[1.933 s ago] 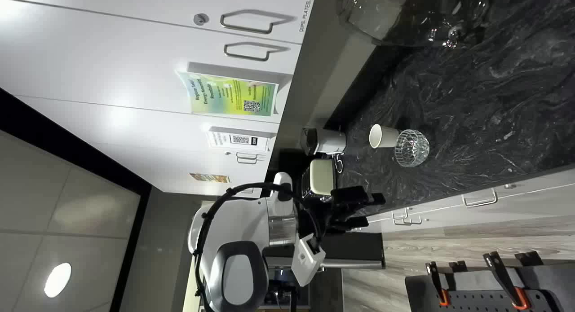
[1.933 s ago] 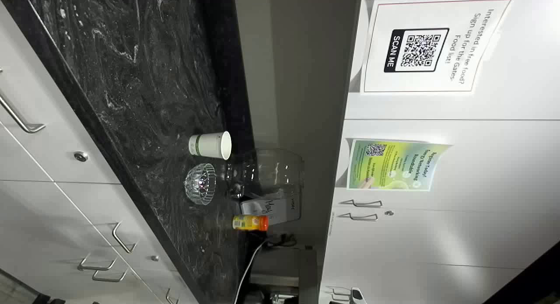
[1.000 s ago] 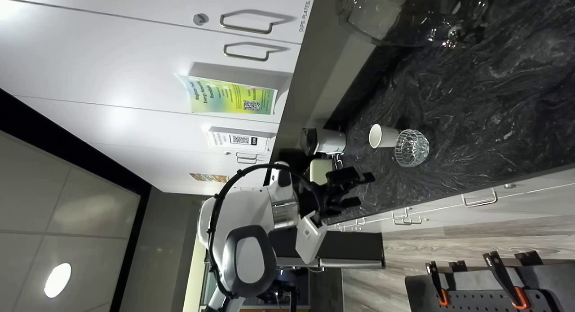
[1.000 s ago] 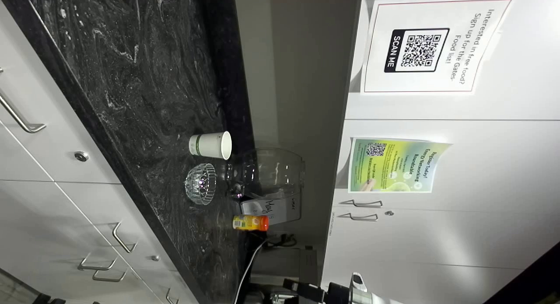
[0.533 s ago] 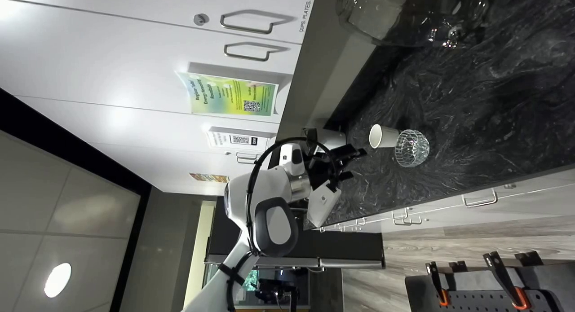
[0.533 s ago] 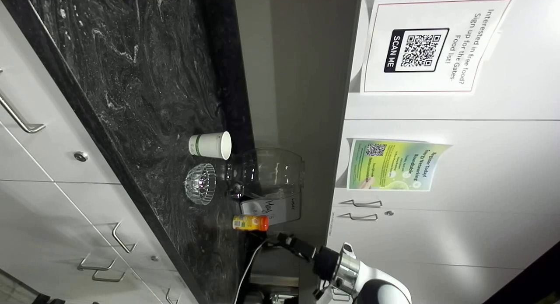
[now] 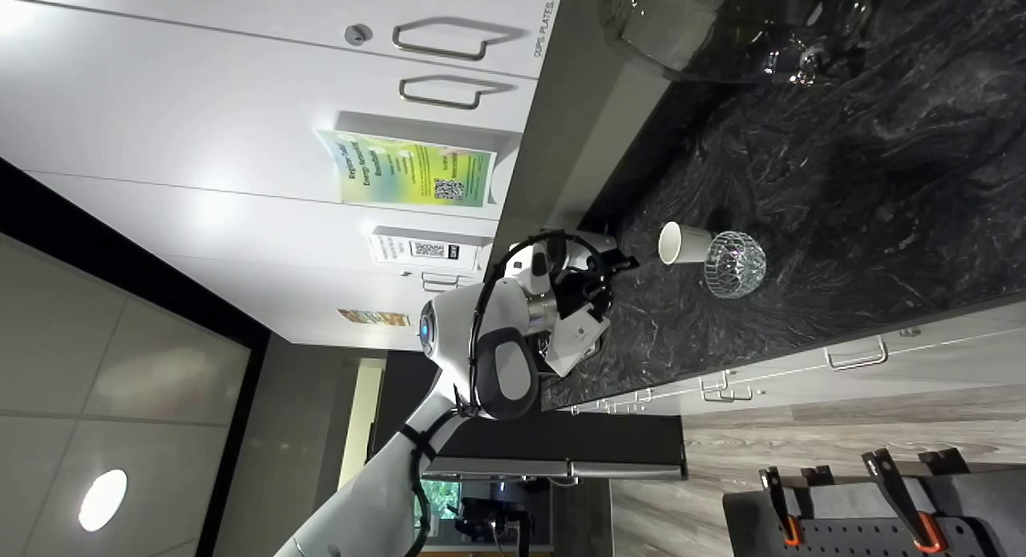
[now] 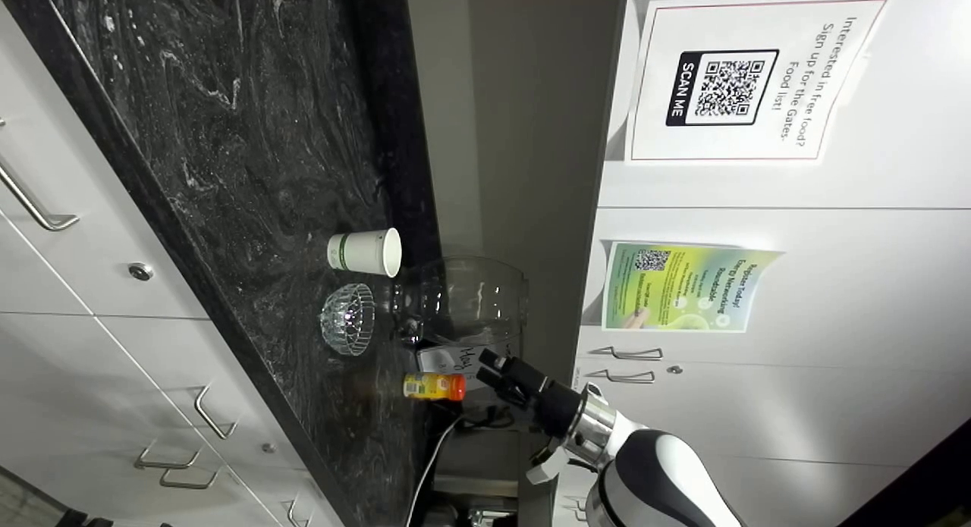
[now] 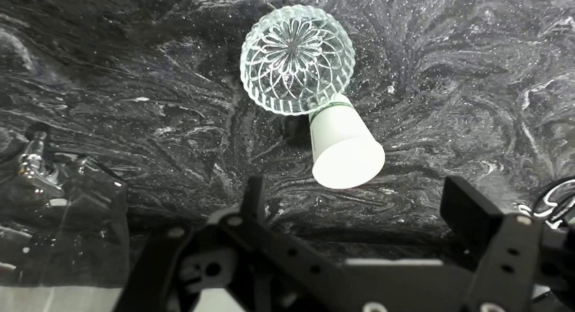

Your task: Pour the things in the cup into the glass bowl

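Observation:
The white cup (image 7: 696,244) stands upright on the dark counter (image 7: 850,220), close beside the clear glass bowl (image 7: 735,266). In an exterior view, the cup (image 8: 362,252) shows a green band near its base and the bowl (image 8: 347,320) is next to it. In the wrist view, the cup (image 9: 339,125) and bowl (image 9: 294,60) lie beyond the fingertips. The cup's inside is overexposed, so its contents cannot be made out. My gripper (image 9: 359,204) is open and empty, with the cup apart from both fingers. It also shows in both exterior views (image 7: 624,264) (image 8: 489,366).
A large clear glass jar (image 8: 478,299) stands close to the cup and bowl; it also shows in the wrist view (image 9: 76,222). A yellow bottle with an orange lid (image 8: 432,386) and a white cable (image 8: 434,460) are near the arm. Wall cabinets (image 8: 758,406) hang above.
The arm has moved along the counter toward the cup and bowl, entering an exterior view where it was mostly out of sight. The gripper stays open. The cup and bowl have not moved.

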Robot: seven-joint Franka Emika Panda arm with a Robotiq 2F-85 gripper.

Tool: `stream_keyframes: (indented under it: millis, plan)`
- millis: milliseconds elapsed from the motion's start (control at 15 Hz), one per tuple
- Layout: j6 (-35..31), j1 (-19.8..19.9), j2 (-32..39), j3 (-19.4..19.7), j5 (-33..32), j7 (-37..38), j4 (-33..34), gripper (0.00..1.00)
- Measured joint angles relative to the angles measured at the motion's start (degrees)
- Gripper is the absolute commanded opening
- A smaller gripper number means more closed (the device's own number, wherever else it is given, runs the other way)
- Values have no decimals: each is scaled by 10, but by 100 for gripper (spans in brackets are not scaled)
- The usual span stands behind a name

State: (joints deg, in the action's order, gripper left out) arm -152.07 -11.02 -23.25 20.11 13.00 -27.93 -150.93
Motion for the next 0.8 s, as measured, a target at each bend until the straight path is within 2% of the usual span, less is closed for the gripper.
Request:
stream_keyframes:
  millis: [467, 800]
  plan:
    - [0, 2, 3, -3, 0, 0, 1, 100]
    - [-43, 2, 38, -48, 0, 19, 14, 100]
